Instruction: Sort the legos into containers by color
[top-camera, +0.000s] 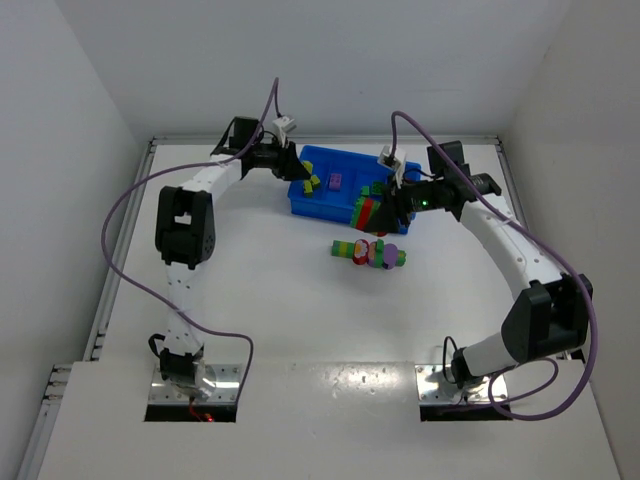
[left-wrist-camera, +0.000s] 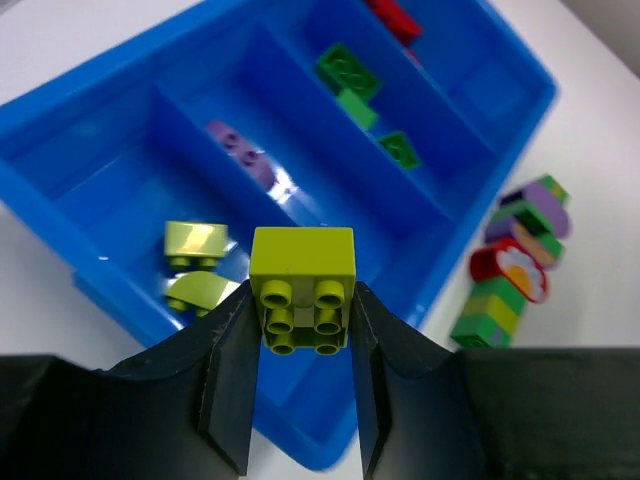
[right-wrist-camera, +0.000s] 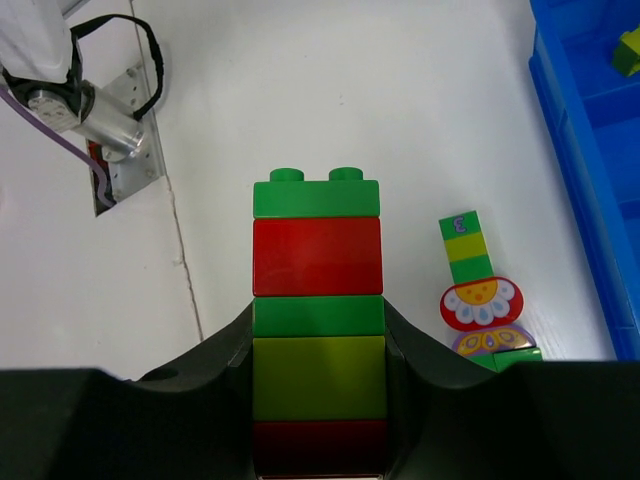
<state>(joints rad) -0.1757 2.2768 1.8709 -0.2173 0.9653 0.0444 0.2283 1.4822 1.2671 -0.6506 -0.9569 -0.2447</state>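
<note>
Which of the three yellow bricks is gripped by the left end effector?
The six-stud yellow brick, clamped in the left end effector; the other two lie loose in the blue tray's end compartment.

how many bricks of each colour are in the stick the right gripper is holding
Bricks showing in the stick clamped in the right gripper, seen from the right wrist:
green: 2
red: 2
yellow: 1
total: 5
</note>
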